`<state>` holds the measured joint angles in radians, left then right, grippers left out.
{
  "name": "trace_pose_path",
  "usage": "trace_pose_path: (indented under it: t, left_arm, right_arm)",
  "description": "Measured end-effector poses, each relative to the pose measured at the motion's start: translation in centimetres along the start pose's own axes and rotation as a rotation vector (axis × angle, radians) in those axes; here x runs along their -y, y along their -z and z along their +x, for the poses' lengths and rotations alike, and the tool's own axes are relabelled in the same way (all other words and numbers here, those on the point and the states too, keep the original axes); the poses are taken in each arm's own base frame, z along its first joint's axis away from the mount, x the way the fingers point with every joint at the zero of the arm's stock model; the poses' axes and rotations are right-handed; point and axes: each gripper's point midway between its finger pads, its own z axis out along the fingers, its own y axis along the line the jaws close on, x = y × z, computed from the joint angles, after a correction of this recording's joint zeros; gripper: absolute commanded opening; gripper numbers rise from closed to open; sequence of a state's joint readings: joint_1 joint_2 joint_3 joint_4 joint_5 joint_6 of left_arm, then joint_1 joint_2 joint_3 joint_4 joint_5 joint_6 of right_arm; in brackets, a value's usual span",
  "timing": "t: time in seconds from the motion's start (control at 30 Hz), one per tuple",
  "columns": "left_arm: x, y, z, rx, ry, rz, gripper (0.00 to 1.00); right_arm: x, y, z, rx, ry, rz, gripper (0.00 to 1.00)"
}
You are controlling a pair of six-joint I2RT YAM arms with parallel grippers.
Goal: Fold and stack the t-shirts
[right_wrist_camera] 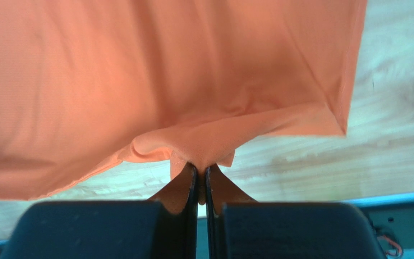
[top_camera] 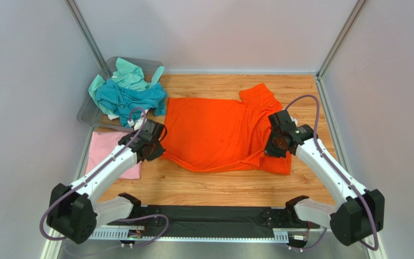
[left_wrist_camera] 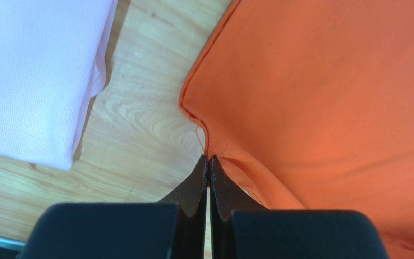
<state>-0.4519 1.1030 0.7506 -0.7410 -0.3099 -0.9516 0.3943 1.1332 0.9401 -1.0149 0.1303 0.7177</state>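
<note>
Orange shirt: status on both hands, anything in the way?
Left hand shut on orange shirt, left edge. Right hand shut on its right edge, cloth bunched. Pink shirt beside left hand, apart; nothing blocking.

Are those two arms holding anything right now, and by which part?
Both pinch the bright orange cloth t-shirt: left tool at its hemmed edge, right tool at a bunched edge.

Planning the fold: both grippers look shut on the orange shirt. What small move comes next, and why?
Probably opening both to release the shirt. The left gripper is shut on the left edge of the orange shirt, the right gripper on a bunched fold near its right side, and the rest lies flat on the table; opening would likely let the held cloth settle there too.
</note>
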Motion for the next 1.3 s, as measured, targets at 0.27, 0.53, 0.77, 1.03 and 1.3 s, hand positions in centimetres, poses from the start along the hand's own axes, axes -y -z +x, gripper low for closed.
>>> trace_pose_path:
  t: [0.27,0.53,0.77,1.03,1.3]
  left_arm:
    - [1.5,-1.9,-3.3,0.012,0.025,-0.069,0.00]
    - [3.3,-5.0,-5.5,-0.018,0.022,-0.116,0.00]
    - [4.1,-7.3,-6.4,-0.047,-0.010,-0.154,0.70]
    - [5.1,-5.9,-7.6,-0.022,-0.008,-0.105,1.00]
    - [7.0,-2.9,-5.7,-0.039,-0.036,0.073,1.00]
  right_arm:
    - [-1.6,-2.3,-4.9,0.010,0.012,-0.017,0.00]
    - [-2.2,-5.1,-8.4,-0.009,0.012,-0.003,0.00]
    - [-3.1,-8.8,-11.6,-0.026,0.029,0.005,0.36]
    - [-4.1,-9.8,-12.9,-0.016,0.046,-0.026,1.00]
    - [-4.8,-7.0,-7.8,-0.055,0.055,-0.228,1.00]
